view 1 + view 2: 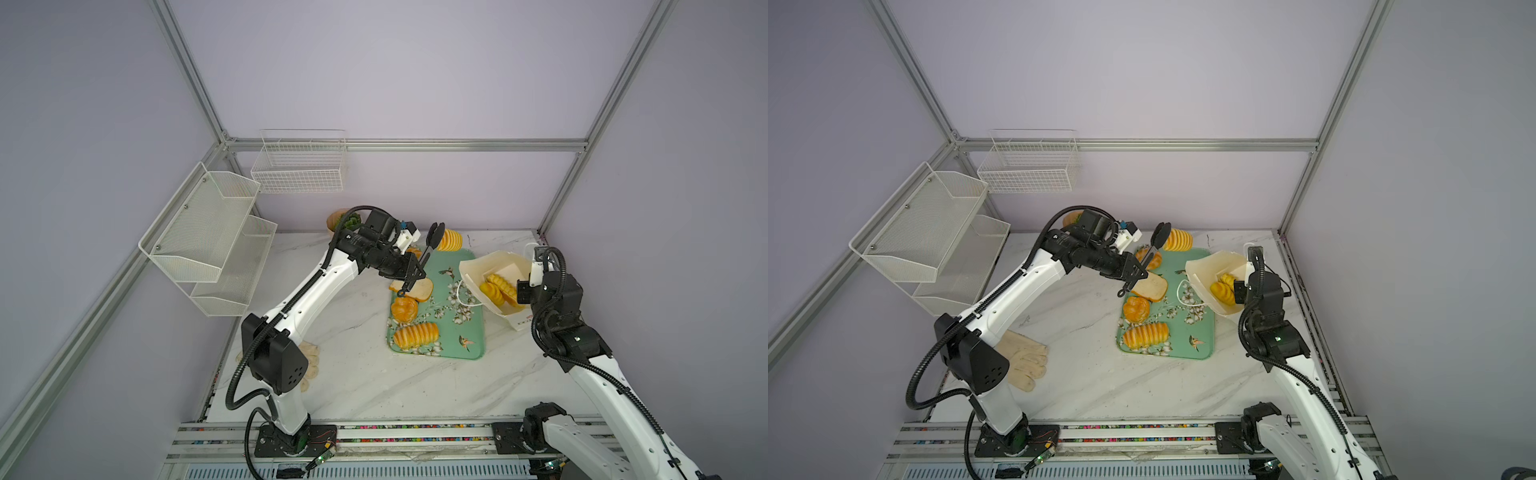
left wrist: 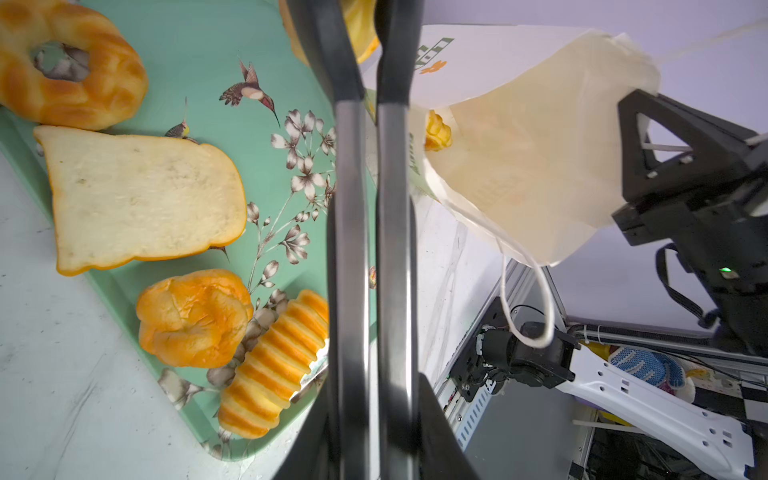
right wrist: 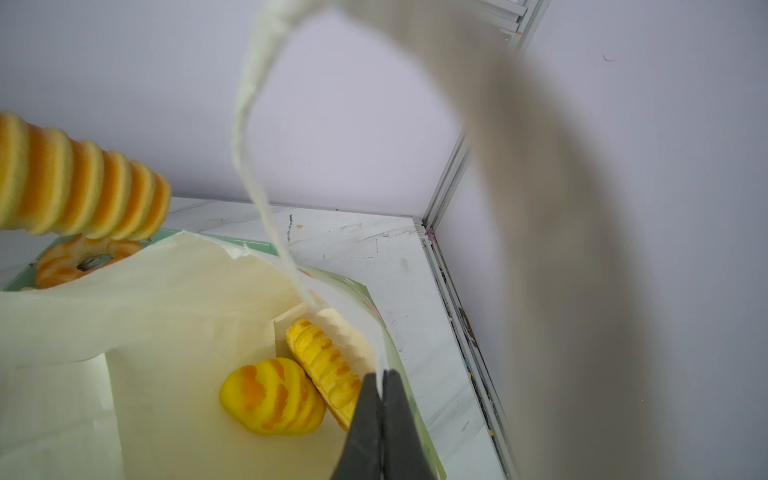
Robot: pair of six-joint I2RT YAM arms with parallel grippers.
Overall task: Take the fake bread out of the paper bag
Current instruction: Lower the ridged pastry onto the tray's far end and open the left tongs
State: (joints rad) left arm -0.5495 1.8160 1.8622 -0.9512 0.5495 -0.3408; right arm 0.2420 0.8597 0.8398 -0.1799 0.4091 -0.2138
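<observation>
On the white surface [image 1: 365, 386], a big green tray [image 1: 446, 340] lies in the middle. The paper bag [image 1: 484, 264] leans at the tray's right side, close to the surface's right edge and the wall. The right tool [image 3: 382, 382] is pinched tight on the bag's rim and tips its mouth open. The left tool [image 1: 417, 272] is squeezed around black tongs [image 1: 427, 251]. The tongs seem to grip a ridged loaf [image 1: 451, 240] over the tray's far end, near the back wall. I think the job is more than half done: a toast slice [image 2: 141, 195], a second loaf [image 2: 270, 361], a bun [image 2: 193, 318] and a donut [image 2: 108, 83] lie on the tray. Two breads are left in the bag, a last loaf [image 3: 328, 365] and a pointed roll [image 3: 270, 399]. The tray's near right part is bare, so there is room to put bread down.
</observation>
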